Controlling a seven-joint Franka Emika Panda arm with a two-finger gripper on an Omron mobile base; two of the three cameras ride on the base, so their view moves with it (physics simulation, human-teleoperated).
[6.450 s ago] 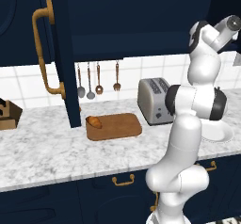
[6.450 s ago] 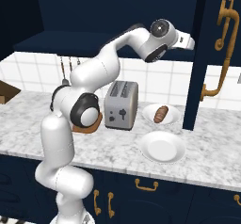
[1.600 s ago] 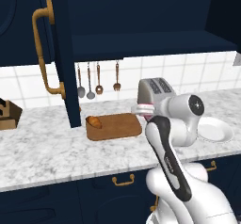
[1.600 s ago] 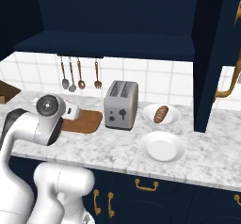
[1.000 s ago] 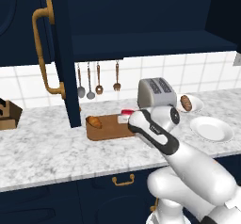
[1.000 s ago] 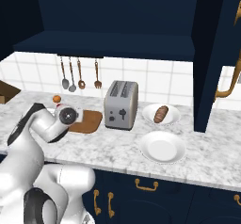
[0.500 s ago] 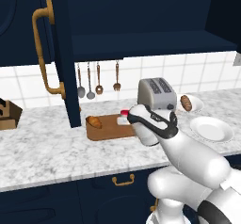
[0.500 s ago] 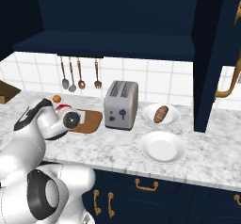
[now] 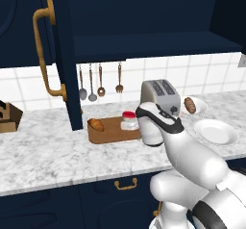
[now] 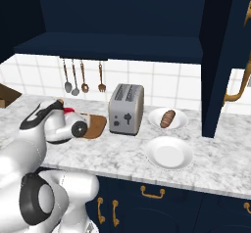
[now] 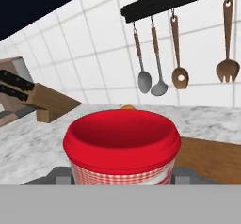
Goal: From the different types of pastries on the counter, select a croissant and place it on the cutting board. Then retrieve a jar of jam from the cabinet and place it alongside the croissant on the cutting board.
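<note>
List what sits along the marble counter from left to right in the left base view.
Wooden knife block → golden-orange croissant on the brown wooden cutting board → red-lidded jam jar, held just above the board → silver toaster → dark brown oval pastry → empty white plate.

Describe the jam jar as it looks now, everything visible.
The jar of jam is small and squat, with a red lid over a pale body bearing a red-and-white checked band in the hand view. It is held upright just above the right part of the cutting board, apart from the croissant at the board's left. The gripper holds it.
</note>
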